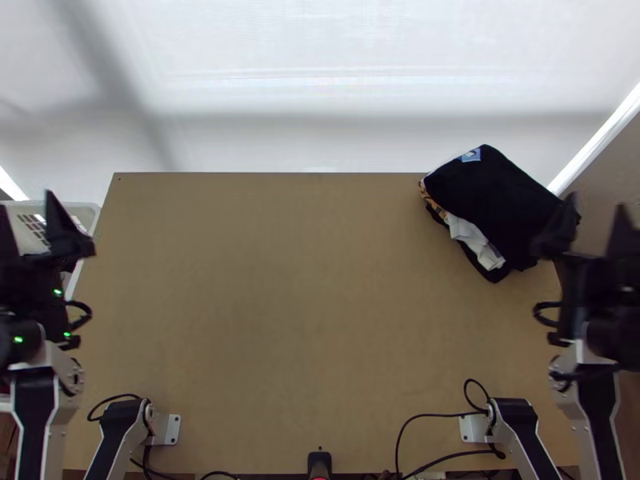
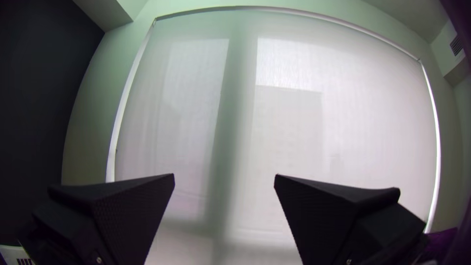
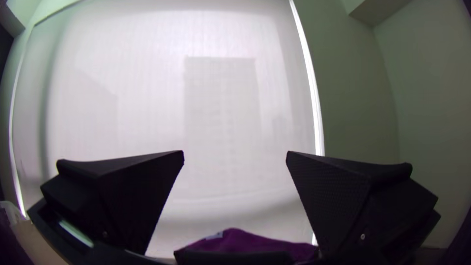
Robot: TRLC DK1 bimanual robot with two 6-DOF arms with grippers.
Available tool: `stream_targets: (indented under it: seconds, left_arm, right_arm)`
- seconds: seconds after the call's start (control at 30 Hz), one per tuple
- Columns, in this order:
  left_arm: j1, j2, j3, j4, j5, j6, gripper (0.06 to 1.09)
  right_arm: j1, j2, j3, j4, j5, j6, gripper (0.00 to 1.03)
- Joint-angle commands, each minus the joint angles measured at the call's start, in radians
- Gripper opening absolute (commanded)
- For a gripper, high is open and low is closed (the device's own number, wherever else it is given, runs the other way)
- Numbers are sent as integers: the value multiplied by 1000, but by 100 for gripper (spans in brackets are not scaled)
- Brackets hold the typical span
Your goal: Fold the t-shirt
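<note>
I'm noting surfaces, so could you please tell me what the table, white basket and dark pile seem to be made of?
Table: probably wood board, matt, from its even tan face.
White basket: likely moulded plastic, smooth, given the rounded rim and regular slots.
Dark pile: soft matt fabric, judging by its loose folds; fibre unclear.

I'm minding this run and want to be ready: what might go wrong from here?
The dark cloth pile sits at the table's far right corner and seems to overhang its edge, so a careless tug might send it off. White cloth pokes out among its layers, so the open right gripper might pinch more than the t-shirt alone.
</note>
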Motion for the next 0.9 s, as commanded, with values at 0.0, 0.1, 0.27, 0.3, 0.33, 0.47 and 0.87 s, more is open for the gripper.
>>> stream_targets:
  seconds: [0.0, 0.1, 0.27, 0.3, 0.33, 0.47, 0.87]
  left_arm:
    - [0, -36, -97, 56, -4, 24, 104]
    - [4, -55, -197, 96, -2, 47, 104]
    - [-8, -122, -322, 109, -2, 48, 104]
    - [-13, -142, -347, 111, -1, 50, 104]
    - [-16, -162, -370, 114, -1, 51, 104]
    - [-19, -271, -457, 114, 1, 50, 104]
    - [-26, -593, -597, -92, 33, 54, 104]
  right_arm:
    - [7, -10, -115, 35, -7, 0, 98]
    - [13, -23, -186, 39, -9, 5, 98]
    - [62, -23, -273, 47, -7, 0, 98]
    - [65, -31, -290, 49, -7, 0, 98]
    - [74, -39, -304, 50, -7, 3, 98]
    - [131, -106, -361, 50, -7, -10, 98]
    - [205, -626, -586, -119, -7, -95, 98]
